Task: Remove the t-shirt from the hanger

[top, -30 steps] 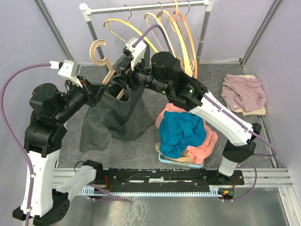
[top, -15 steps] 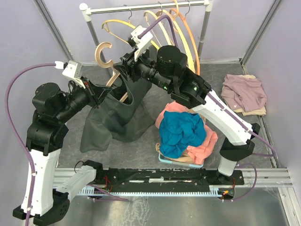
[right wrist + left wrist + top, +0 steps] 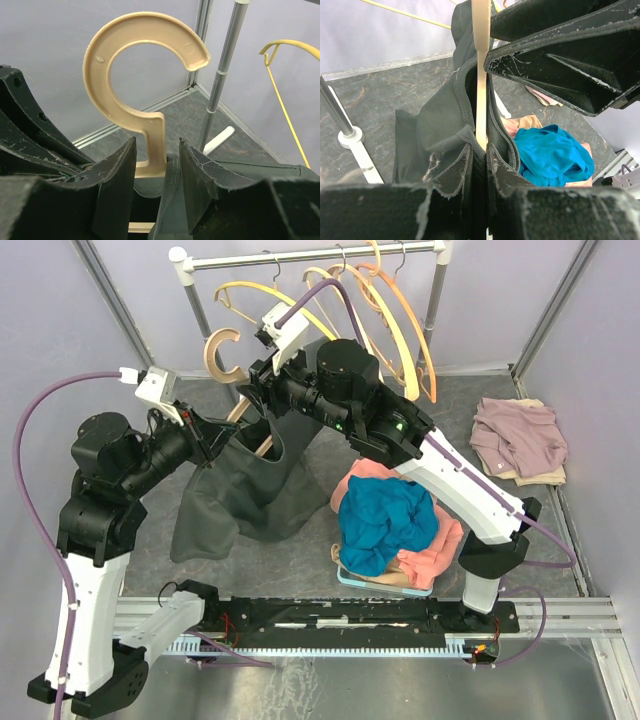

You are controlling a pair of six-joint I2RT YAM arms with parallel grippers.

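Hanger [image 3: 226, 354] has shifted; right end effector [image 3: 157, 170] spread astride its neck, left end effector [image 3: 480, 156] pinching t-shirt [image 3: 248, 492].

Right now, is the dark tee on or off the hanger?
On. The tan hanger runs down through the collar of the dark t-shirt, which drapes below it.

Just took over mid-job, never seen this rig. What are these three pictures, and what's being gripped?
Two robot arms stand at the near edge of a grey table. The wide picture looks down from above and behind them; the other two come from cameras on each wrist. A dark t-shirt hangs on a tan hanger. The left arm's fingers are shut on the t-shirt's neckline; the right arm's fingers stand open either side of the hanger's neck. Right of them lies a pile with a blue garment on top, and folded mauve clothes further back.
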